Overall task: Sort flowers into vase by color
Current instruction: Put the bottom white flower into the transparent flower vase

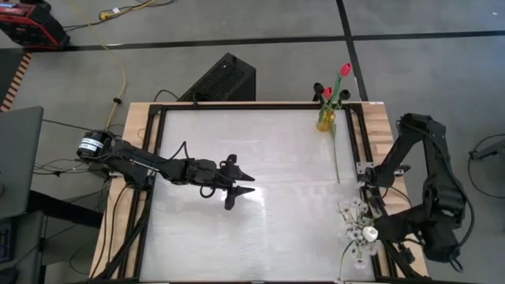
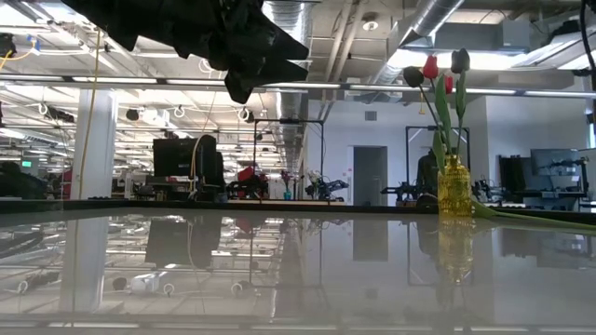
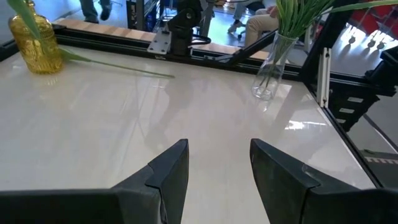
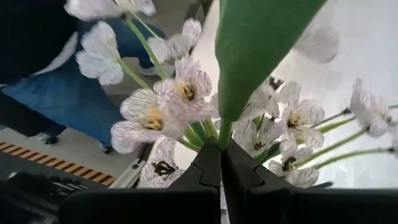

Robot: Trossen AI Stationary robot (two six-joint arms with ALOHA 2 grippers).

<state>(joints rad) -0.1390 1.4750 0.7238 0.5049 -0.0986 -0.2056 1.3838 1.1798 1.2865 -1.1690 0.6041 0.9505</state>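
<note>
Right gripper (image 4: pixel 221 163) is clamped on a green stem, jaws pinched tight around it, white flowers (image 4: pixel 163 106) crowding just past the fingertips. In the high view I see that gripper (image 1: pixel 371 232) at the lower right of the frame, right over the clear vase (image 1: pixel 353 222) with the white bunch. Left gripper (image 1: pixel 243 184) hangs mid-frame over bare table (image 1: pixel 260 150), jaws apart, nothing in them. The yellow vase (image 1: pixel 326 120) sits at the upper right with red tulips (image 1: pixel 345 70) and dark ones; one long stem (image 1: pixel 336 154) lies flat on the table below it. My read: I'm mid-placement of a white flower into the clear vase. Next I need the stem end seated inside the vase mouth before I let go, then go for the loose stem. Can't confirm from any view that the stem tip is actually in the mouth. The right wrist view gives me the grip; the high view doesn't resolve it. The low view shows the yellow vase (image 2: pixel 453 186) upright at right of frame, but not the clear vase. The left wrist view shows the clear vase (image 3: pixel 271 71) standing upright, green stems inside, at upper right.
</note>
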